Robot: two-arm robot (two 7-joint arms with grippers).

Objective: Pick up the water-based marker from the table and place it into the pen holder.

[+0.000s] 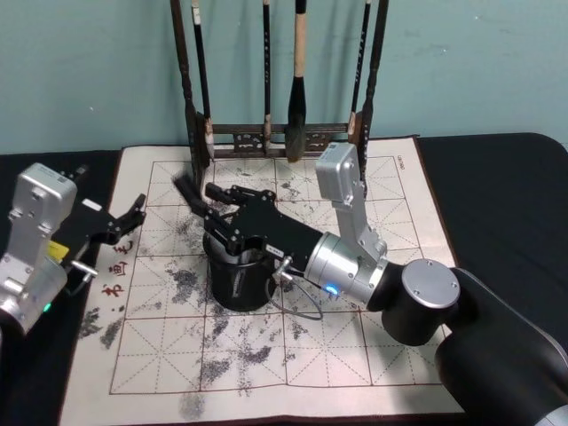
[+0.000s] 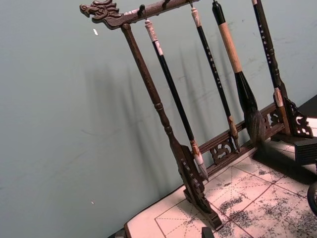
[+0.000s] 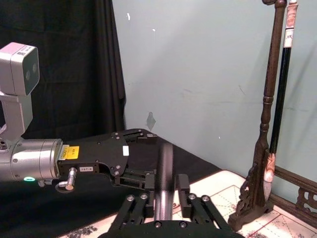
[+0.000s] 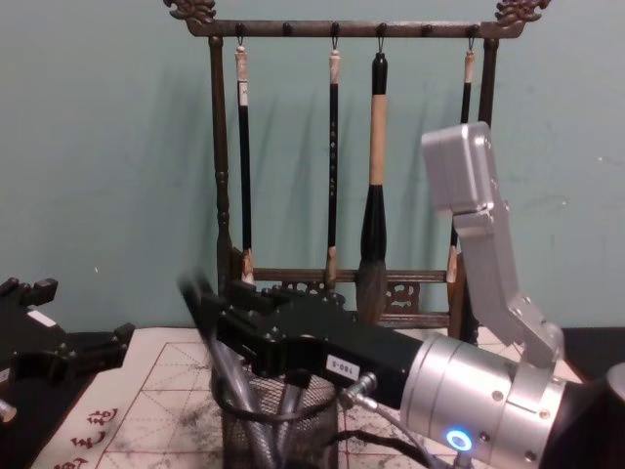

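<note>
Right pincer [image 1: 206, 206] grips marker [image 1: 188, 192] over pen holder [image 1: 238, 282]; legible red writing on mat.

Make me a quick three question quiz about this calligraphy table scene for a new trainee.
1. True or false: the right gripper holds the marker above the pen holder.
2. How many brushes hang on the wooden rack? A) two B) four C) six
3. Fill in: the left gripper sits idle at the mat's ____ edge, fingers open.

Key: 1 true; 2 B; 3 left.
</note>
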